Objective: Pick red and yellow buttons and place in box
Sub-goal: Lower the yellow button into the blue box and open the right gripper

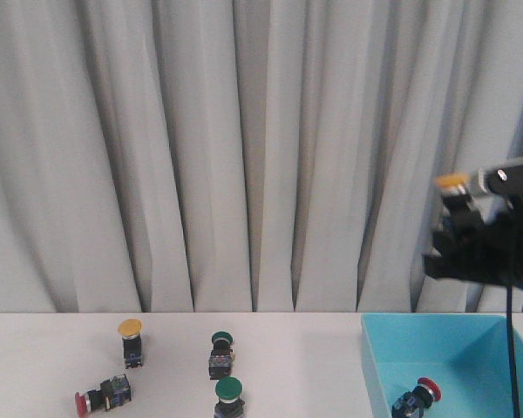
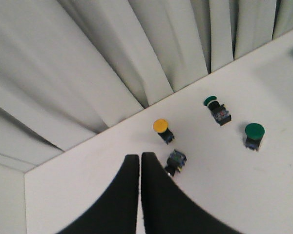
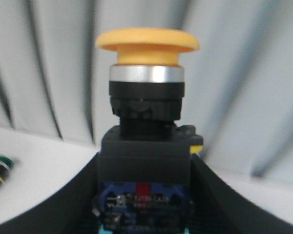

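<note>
Front view, right arm: the right gripper [image 1: 460, 202] hangs high above the light blue box [image 1: 392, 370], its fingers clamped on a yellow-capped push button [image 1: 454, 185] held well clear of the surface.
Right wrist view, held button: the yellow-capped push button [image 3: 146, 146] stands upright between the two dark fingers [image 3: 63, 204], which press on the sides of its black switch body; yellow mushroom cap on top, silver collar below it, a blue and red label low on the body.
Box: it sits at the right end of the white surface [image 1: 52, 357]; a red-capped button [image 1: 417, 396] lies tilted inside, on the floor near the left wall.
Yellow button on surface: a second yellow-capped button [image 1: 131, 341] stands upright near the far edge, toward the left end.
Red button on surface: a red-capped button [image 1: 101, 396] lies on its side just in front of that yellow one, cap pointing to the left end.
Green buttons: one green-capped button [image 1: 220, 353] lies near the middle of the far edge; another green-capped button [image 1: 229, 396] stands upright nearer the front.
Left wrist view, left arm: the left gripper [image 2: 139, 165] is raised above the surface with its fingers [image 2: 124, 195] closed together on nothing; the second yellow-capped button [image 2: 162, 130], both green-capped ones and the black body of the lying button [image 2: 175, 162] show beyond the tips.
Backdrop: grey pleated curtain [image 1: 244, 148] behind the far edge.
</note>
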### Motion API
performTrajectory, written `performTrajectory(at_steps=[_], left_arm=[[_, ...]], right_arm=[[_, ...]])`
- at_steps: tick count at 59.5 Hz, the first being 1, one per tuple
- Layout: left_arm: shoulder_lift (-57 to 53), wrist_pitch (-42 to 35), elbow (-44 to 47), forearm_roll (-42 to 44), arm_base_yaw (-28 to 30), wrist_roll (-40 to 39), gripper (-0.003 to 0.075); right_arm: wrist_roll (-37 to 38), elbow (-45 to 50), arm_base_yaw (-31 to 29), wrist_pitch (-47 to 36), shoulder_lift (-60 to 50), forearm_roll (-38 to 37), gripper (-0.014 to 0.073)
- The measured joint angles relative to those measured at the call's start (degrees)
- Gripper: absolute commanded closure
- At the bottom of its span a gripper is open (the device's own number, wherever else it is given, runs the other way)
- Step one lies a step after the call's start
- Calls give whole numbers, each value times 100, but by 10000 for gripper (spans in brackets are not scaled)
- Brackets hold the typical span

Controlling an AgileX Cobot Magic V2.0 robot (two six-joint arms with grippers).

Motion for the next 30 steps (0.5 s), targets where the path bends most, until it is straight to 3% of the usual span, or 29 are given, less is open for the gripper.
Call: performTrajectory(at_steps=[8, 18, 30], left_arm=[[-268, -234, 484, 31, 0, 11, 727], [-514, -371, 798, 39, 0, -48, 727], [-630, -395, 832, 63, 0, -81, 727]], right_arm=[[119, 274, -489, 209, 670, 0, 547], [133, 323, -588, 434, 1400, -192, 547], [440, 323, -606, 903, 2096, -1089, 546]])
